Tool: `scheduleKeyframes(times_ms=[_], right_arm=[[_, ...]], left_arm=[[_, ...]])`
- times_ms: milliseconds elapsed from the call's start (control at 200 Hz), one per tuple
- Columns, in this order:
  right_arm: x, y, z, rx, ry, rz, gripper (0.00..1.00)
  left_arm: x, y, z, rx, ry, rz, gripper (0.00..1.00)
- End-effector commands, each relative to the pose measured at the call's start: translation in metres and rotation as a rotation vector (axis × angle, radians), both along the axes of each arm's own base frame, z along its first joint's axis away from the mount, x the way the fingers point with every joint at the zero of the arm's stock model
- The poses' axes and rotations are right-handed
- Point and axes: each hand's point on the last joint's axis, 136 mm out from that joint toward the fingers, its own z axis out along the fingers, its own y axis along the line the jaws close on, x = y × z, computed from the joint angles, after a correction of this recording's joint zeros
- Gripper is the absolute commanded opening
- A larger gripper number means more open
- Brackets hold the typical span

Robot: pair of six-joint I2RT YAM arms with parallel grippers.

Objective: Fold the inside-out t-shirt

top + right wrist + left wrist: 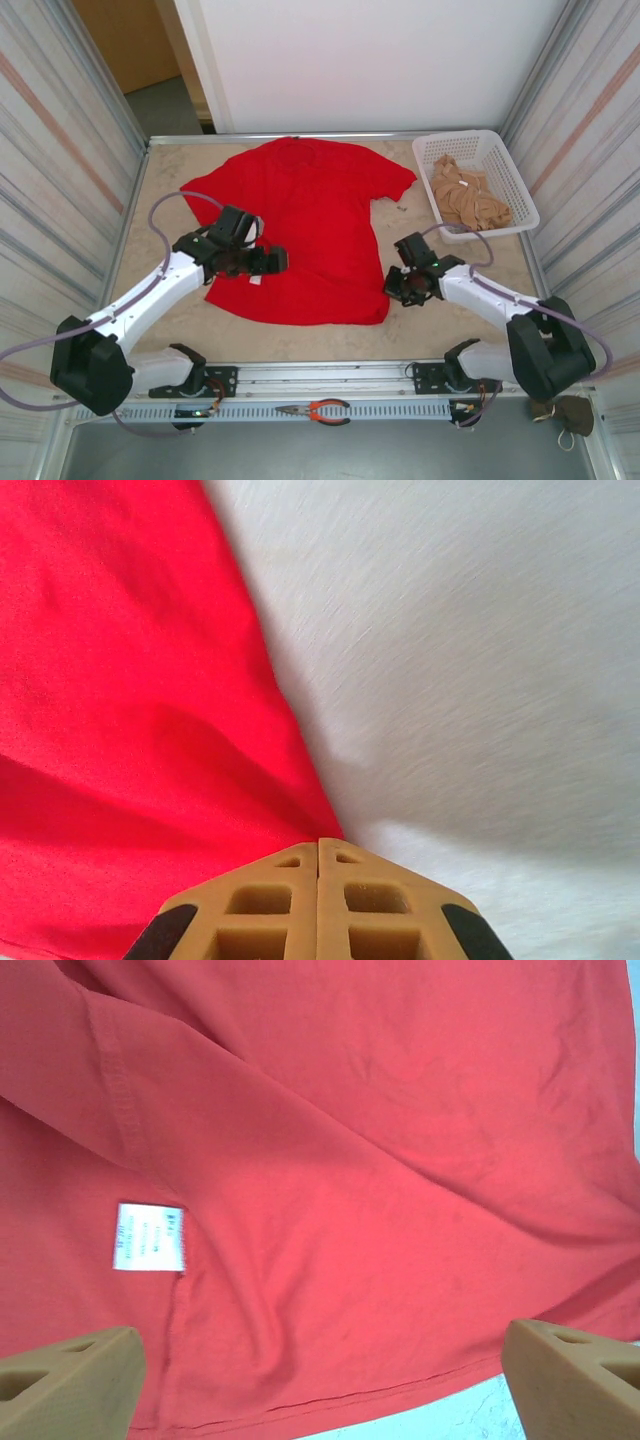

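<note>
Jaws of the left arm stand wide apart over the near left part of the bright red short-sleeved cloth t-shirt [310, 215], with nothing clamped between them. In the left wrist view the two tan block-shaped fingers [65, 1385] sit at the bottom corners, and beyond them the red cloth shows a small white printed care label [150, 1237] beside a raised seam, with the hem running across near the bottom. The shirt lies spread flat in the middle of the pale beige surface [165, 325], neck toward the far edge and hem toward the arms. Red-handled pliers [318, 410] lie on the metal rail at the near edge. The jaws of the right arm are pressed together, low at the shirt's near right edge. In the right wrist view the closed fingers [270, 905] meet the red border, and whether any cloth is caught cannot be told. Far right, a white plastic lattice basket [520, 190] holds a crumpled tan-beige cloth garment [465, 195].
</note>
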Motion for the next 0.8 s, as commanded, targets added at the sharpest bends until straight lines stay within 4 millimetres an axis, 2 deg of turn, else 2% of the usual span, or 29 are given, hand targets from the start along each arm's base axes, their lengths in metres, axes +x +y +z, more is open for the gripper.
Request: scheduleKeyframes(times_ms=[0,30,100,120,145,266,356,406,601,696,797], right_arm=[[-0.002,-0.027,0.005,-0.030,0.002,-0.025,0.00],[0.000,-0.030,0.007,-0.021,0.000,-0.030,0.03],[0.001,-0.038,0.015,-0.023,-0.002,-0.040,0.46],[0.002,-0.040,0.019,-0.023,-0.006,-0.039,0.53],[0.002,-0.040,0.023,-0.023,-0.014,-0.035,0.56],[-0.002,-0.028,0.051,0.021,-0.079,-0.007,0.57],[-0.011,-0.014,0.068,0.033,-0.128,0.018,0.56],[-0.018,-0.005,0.071,0.030,-0.139,0.037,0.56],[-0.043,0.018,0.053,0.001,-0.135,0.061,0.57],[-0.046,0.035,0.045,0.004,-0.145,0.100,0.60],[-0.046,0.052,0.039,-0.052,-0.144,0.177,0.58]], left_arm=[[-0.006,-0.009,0.014,0.011,-0.041,-0.098,0.92],[-0.008,-0.012,0.014,0.016,-0.045,-0.118,0.93],[-0.014,-0.021,0.013,0.038,-0.054,-0.175,0.92],[-0.016,-0.024,0.012,0.048,-0.058,-0.192,0.92],[-0.018,-0.028,0.010,0.062,-0.062,-0.211,0.92],[-0.035,-0.043,-0.002,0.133,-0.062,-0.294,0.92],[-0.041,-0.045,-0.011,0.145,-0.050,-0.285,0.92],[-0.041,-0.045,-0.014,0.134,-0.047,-0.260,0.93],[-0.036,-0.038,-0.010,0.115,-0.084,-0.183,0.93],[-0.034,-0.035,-0.008,0.124,-0.092,-0.168,0.93],[-0.031,-0.027,-0.009,0.134,-0.086,-0.135,0.93]])
